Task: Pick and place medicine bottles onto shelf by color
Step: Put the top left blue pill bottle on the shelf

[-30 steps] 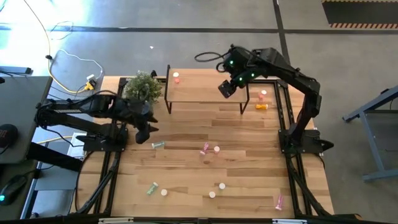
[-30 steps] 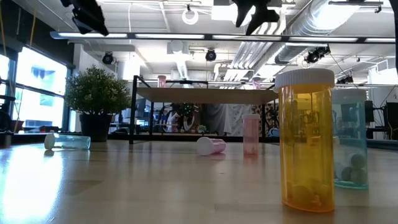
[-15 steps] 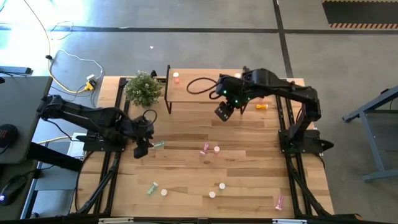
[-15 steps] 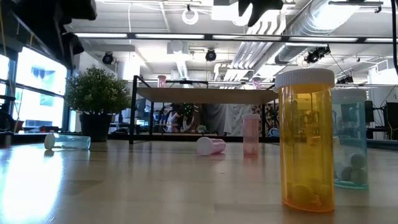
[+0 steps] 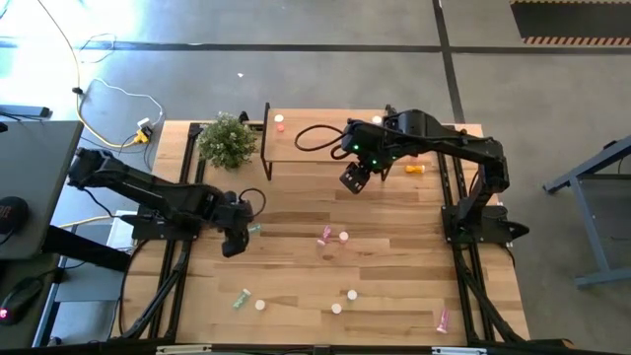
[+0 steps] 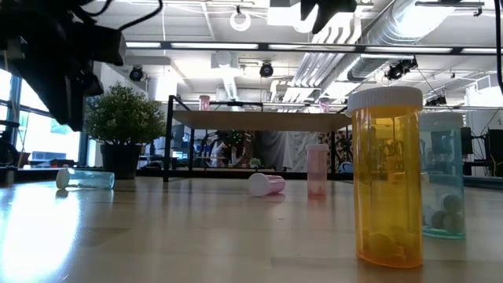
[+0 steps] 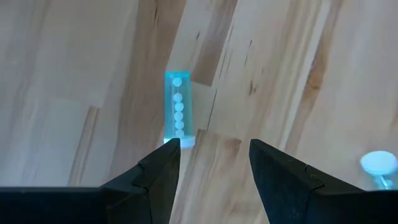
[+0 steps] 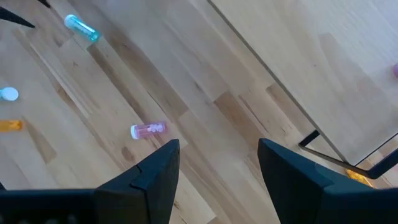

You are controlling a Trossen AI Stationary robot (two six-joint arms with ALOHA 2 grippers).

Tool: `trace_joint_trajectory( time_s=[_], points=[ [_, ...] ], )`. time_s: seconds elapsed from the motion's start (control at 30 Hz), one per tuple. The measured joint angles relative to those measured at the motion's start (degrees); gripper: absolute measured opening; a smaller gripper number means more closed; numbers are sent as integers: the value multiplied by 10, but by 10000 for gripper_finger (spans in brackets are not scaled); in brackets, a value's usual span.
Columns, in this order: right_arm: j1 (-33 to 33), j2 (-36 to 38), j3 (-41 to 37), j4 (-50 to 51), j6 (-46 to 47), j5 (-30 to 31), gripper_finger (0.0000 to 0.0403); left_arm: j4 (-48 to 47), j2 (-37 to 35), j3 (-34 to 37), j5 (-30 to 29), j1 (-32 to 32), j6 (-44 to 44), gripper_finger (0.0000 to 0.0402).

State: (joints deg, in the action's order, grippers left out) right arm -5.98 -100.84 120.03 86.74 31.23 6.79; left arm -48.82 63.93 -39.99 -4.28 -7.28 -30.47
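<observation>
- Both arms are dark, nearly black, built from slim boxy links with rounded joints.
- The right arm (image 5: 449, 148) carries small green lights near its wrist and a looping black cable.
- The left arm (image 5: 148, 192) has a thin black cable looped near its wrist.
- The left gripper (image 7: 211, 163) and right gripper (image 8: 217, 163) have matte black, angular, faceted fingers.
</observation>
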Motion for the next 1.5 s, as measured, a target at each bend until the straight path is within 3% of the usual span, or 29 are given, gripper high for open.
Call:
trace_joint_trajectory(
  time_s=[0.27, 0.5, 0.93, 1.5],
  points=[
    [0, 0, 0, -15, -33, 0, 209, 35, 76, 0, -9, 13, 38, 182],
    [0, 0, 0, -14, -74, 0, 209, 36, 100, 0, -14, 31, 81, 182],
    [0, 0, 0, -15, -121, 0, 209, 23, 144, 0, 29, 69, 91, 181],
    [0, 0, 0, -17, -136, -1, 209, 56, 229, -3, 26, 70, 92, 178]
  ],
)
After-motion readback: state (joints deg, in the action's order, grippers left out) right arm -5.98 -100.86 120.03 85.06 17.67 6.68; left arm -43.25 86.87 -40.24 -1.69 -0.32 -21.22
